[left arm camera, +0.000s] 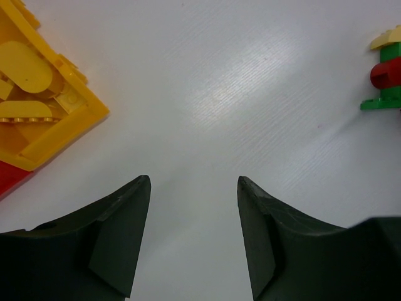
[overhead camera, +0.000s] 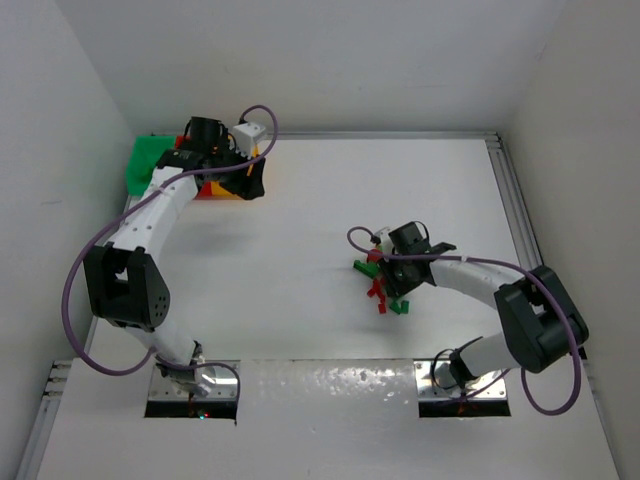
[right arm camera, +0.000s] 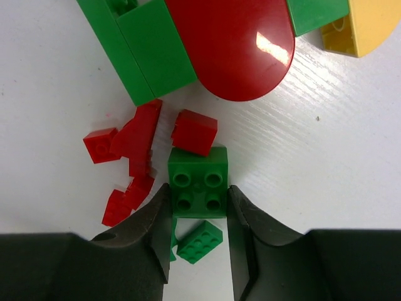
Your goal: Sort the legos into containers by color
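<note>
A small pile of red and green legos [overhead camera: 382, 288] lies right of the table's centre. My right gripper [overhead camera: 388, 268] is down in it. In the right wrist view its jaws press both sides of a green four-stud brick [right arm camera: 197, 169], so the right gripper [right arm camera: 198, 190] is shut on it. A red block [right arm camera: 194, 132] touches the brick's far edge, and a small green plate [right arm camera: 199, 241] lies under the jaws. The containers stand at the far left: green bin [overhead camera: 148, 160], red bin [overhead camera: 208, 190], yellow bin [left arm camera: 94, 116] holding yellow pieces. My left gripper [left arm camera: 194, 188] hangs open beside the yellow bin, holding nothing.
Loose red bricks [right arm camera: 135, 138] lie left of the gripped brick. A large rounded red piece [right arm camera: 238, 44], a long green brick [right arm camera: 144, 47] and a yellow piece [right arm camera: 369, 25] lie just beyond. A stacked green, red and yellow lego [left arm camera: 385, 75] shows far right in the left wrist view.
</note>
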Tool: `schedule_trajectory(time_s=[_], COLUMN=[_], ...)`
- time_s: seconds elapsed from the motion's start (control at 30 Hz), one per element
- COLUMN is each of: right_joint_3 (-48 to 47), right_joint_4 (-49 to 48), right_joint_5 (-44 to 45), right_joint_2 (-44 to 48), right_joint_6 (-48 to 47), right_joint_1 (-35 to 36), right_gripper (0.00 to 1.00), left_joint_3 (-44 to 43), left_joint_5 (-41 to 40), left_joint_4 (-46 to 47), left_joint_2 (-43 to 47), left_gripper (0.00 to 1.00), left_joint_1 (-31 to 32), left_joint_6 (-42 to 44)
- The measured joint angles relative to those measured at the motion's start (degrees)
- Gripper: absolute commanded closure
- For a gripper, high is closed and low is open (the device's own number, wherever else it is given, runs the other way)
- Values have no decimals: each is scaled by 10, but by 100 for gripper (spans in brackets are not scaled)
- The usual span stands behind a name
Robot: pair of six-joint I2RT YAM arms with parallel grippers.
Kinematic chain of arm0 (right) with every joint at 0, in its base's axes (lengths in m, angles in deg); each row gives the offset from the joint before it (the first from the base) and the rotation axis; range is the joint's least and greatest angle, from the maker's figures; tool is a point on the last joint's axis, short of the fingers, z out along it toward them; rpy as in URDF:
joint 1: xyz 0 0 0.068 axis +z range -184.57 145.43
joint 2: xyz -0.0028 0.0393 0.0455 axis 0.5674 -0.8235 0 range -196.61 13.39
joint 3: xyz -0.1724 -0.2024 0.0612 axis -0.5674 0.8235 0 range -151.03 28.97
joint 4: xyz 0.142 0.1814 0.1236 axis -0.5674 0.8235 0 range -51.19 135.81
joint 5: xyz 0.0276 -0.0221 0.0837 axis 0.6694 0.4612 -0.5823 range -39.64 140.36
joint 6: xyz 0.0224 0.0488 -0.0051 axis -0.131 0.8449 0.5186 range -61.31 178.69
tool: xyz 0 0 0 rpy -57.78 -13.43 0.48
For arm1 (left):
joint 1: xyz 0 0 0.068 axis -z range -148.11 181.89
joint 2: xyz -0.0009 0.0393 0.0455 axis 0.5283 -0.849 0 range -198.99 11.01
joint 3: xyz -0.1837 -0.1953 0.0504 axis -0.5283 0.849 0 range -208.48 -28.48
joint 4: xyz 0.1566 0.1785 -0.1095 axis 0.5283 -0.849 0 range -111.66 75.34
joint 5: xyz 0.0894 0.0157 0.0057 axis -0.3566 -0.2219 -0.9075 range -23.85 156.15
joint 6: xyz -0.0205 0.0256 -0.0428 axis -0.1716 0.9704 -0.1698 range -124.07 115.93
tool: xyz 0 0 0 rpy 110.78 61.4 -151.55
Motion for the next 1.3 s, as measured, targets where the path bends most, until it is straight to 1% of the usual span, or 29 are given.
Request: schedule_trajectory(time_s=[0.1,0.2,0.23,0.37,0.4,0.5,0.6,0.67,0.73,0.8,0.9,1.1,1.27,1.3], right_joint_3=[-2,-20,-31,-79,-92,-135,-183,-202,-216,-226,-243,-246,-246,-246], right_joint_4=[14,35,38,18,3,-46,-109,-154,-186,-193,-201,-214,-230,-234], right_joint_5=[1,11,12,9,7,-5,-20,-26,-32,-36,-36,-43,-50,-51], right_joint_2=[13,49,65,115,118,95,37,1,-25,-41,-63,-66,-66,-65], right_joint_6=[-5,-16,-20,-39,-43,-50,-43,-33,-24,-20,-15,-5,-3,-3], right_joint_1=[0,0,0,12,21,63,99,113,123,127,131,136,137,137], right_gripper=[100,100,100,100,100,100,100,100,100,100,100,100,100,100], left_joint_3=[0,-3,-5,-35,-44,-55,-53,-39,-14,6,12,17,26,26], left_joint_5=[9,29,40,88,100,144,189,214,229,222,205,177,184,187], left_joint_4=[0,-6,-10,-28,-28,-23,-16,-2,16,26,29,57,80,82], left_joint_2=[0,0,0,0,0,0,-4,-5,-5,-8,-17,-20,-26,-30], left_gripper=[44,44,43,41,37,36,32,31,31,32,32,33,45,45], left_joint_1=[0,0,0,8,15,50,98,126,139,137,124,127,128,128], left_joint_6=[-2,-7,-9,-24,-32,-53,-81,-104,-132,-148,-160,-176,-202,-206])
